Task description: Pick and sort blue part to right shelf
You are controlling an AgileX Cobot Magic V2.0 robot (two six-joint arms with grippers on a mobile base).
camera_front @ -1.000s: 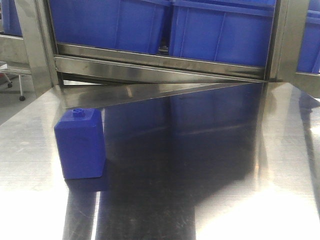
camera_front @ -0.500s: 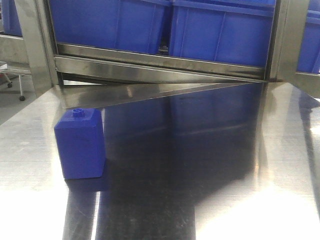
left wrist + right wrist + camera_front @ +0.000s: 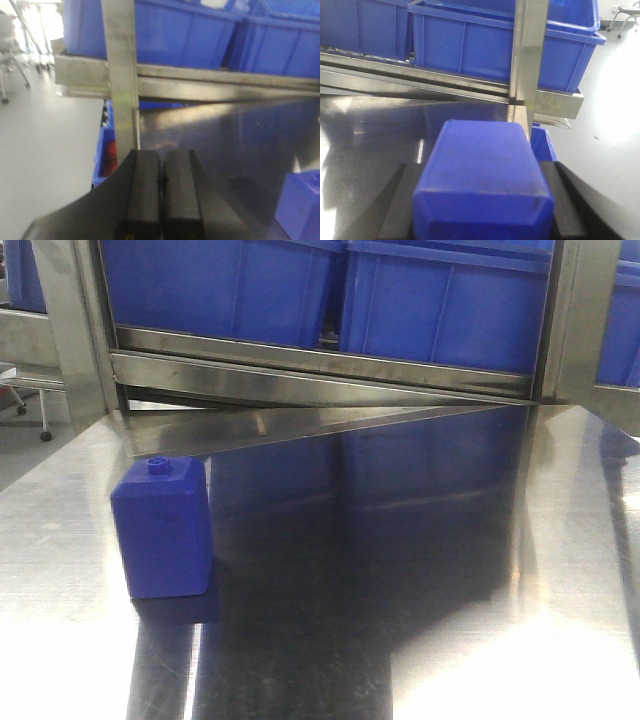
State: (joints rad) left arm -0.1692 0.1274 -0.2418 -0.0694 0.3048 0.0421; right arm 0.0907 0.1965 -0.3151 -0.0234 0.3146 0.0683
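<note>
In the right wrist view the blue part [image 3: 482,165], a solid-blue rectangular block, fills the space between the two black fingers of my right gripper [image 3: 482,205], which is shut on its sides; its cap is hidden. My left gripper [image 3: 161,170] is shut with nothing between its pads, hovering over the steel table near the rack's post. A similar blue block with a small round knob [image 3: 162,530] stands upright on the table at the left; its corner [image 3: 300,205] shows to the right of the left gripper. Neither gripper appears in the front view.
Blue plastic bins [image 3: 440,300] sit on the steel rack shelf behind the table [image 3: 400,590]. A vertical steel post [image 3: 527,60] rises just beyond the held part, with another bin [image 3: 542,142] lower behind it. Grey floor lies off the right edge.
</note>
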